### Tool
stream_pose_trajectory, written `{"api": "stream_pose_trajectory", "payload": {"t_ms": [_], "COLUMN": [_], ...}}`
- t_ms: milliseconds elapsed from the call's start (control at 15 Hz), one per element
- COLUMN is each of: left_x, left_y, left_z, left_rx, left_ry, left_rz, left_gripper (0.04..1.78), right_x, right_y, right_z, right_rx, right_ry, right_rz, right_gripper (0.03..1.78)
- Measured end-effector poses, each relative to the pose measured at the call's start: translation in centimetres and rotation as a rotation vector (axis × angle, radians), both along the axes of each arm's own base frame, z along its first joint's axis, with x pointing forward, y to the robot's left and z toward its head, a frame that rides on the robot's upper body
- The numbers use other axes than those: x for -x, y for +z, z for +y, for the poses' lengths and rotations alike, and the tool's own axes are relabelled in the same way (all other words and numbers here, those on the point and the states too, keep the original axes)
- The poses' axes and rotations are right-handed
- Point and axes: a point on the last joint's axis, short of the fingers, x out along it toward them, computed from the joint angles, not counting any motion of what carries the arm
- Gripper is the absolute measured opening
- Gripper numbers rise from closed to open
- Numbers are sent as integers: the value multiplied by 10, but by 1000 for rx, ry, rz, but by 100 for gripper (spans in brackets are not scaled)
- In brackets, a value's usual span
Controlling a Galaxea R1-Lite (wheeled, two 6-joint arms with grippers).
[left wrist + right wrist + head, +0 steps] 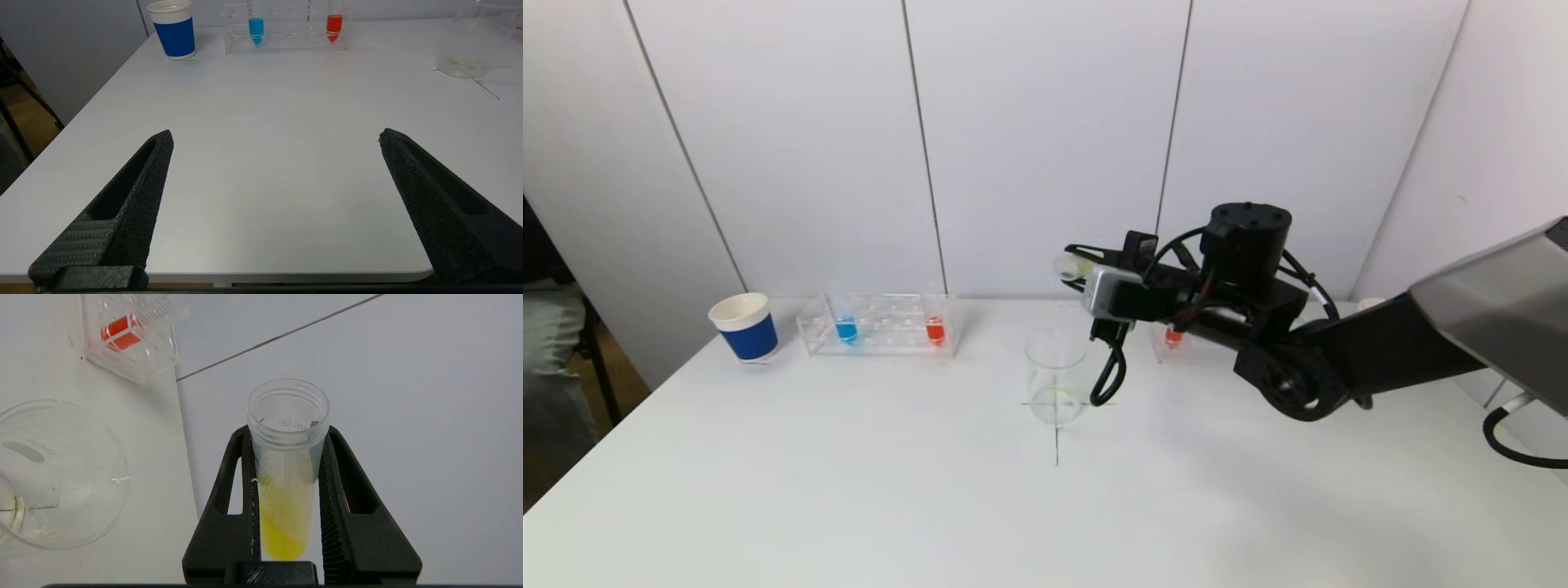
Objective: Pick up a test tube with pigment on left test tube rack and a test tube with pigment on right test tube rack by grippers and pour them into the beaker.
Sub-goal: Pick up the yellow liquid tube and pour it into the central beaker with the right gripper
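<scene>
At the far left of the head view a blue paper cup (744,327) stands on the worktop (849,490), and just right of it the left test tube rack (882,325) holds a blue tube (845,327) and a red tube (935,328), both upright. My left hand (276,136) does not show in the head view; its wrist view has it raised well above the near edge of the worktop, fingers spread wide with nothing between them.

Near the middle of the frame sits the beaker (1055,376), glass, with only a thin yellowish film at its bottom. Right of it and higher, my right hand (286,465) is clamped on a test tube with yellow pigment (286,477). In the head view that tube lies close to level, long axis running across the frame, open mouth toward the left and the closed end back in my palm. The mouth seems above the beaker's rim, within its width. Behind my arm, the right test tube rack (1176,339) keeps one red tube.

The risk I see: with most of the liquid pooled at the closed end, tipping further without the mouth over the opening would run pigment onto the worktop. A sudden tip could also splash it out of the wide glass.
</scene>
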Motion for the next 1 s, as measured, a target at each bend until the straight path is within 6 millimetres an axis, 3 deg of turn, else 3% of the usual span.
{"api": "stream_pose_trajectory", "payload": {"t_ms": [1000], "left_x": [0], "left_y": [0], "left_z": [0], "left_rx": [0], "left_ry": [0], "left_rz": [0], "left_gripper": [176], "right_x": [-6], "right_y": [-25], "right_z": [-4], "right_rx": [103], "right_ry": [31], "right_rz": [-60], "right_gripper": [47]}}
